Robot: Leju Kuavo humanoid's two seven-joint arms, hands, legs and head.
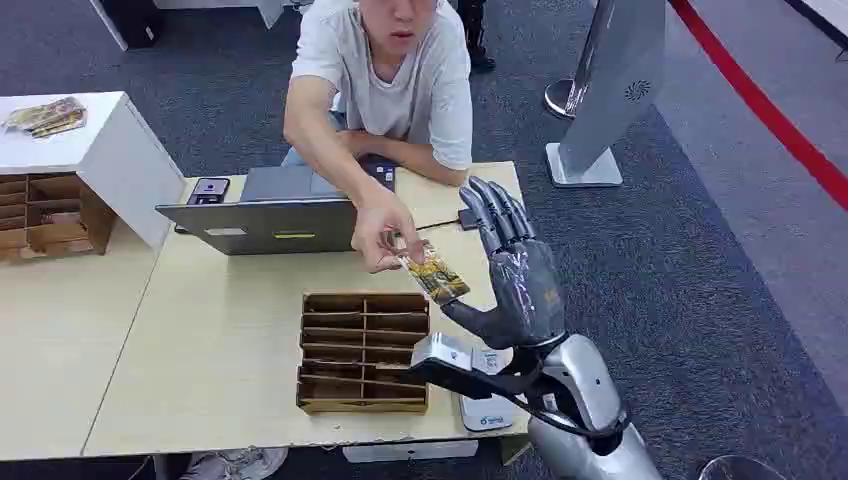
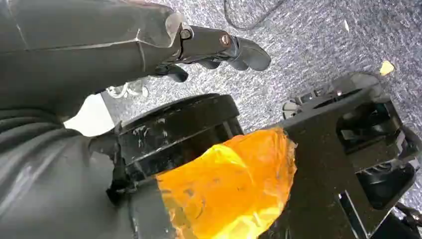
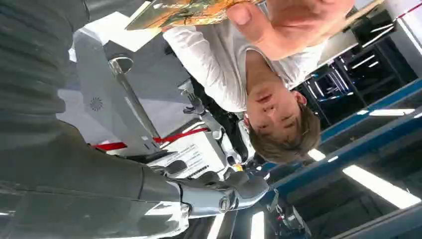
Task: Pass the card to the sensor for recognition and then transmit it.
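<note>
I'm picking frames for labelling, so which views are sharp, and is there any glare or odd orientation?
Head view: evenly lit, the card slightly soft beside the right hand. Right wrist view: upside down, bright ceiling lights flaring. Left wrist view: the left hand sharp over carpet, no glare.

A grey laptop sits open beyond the raised hand, a phone beside it. Nearer, left of the hand, a brown divided cardboard tray.

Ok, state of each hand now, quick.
Left hand: open, holding nothing.
Right hand: open, fingers straight up; the yellow patterned card beside its thumb is pinched by the person's hand.
</note>
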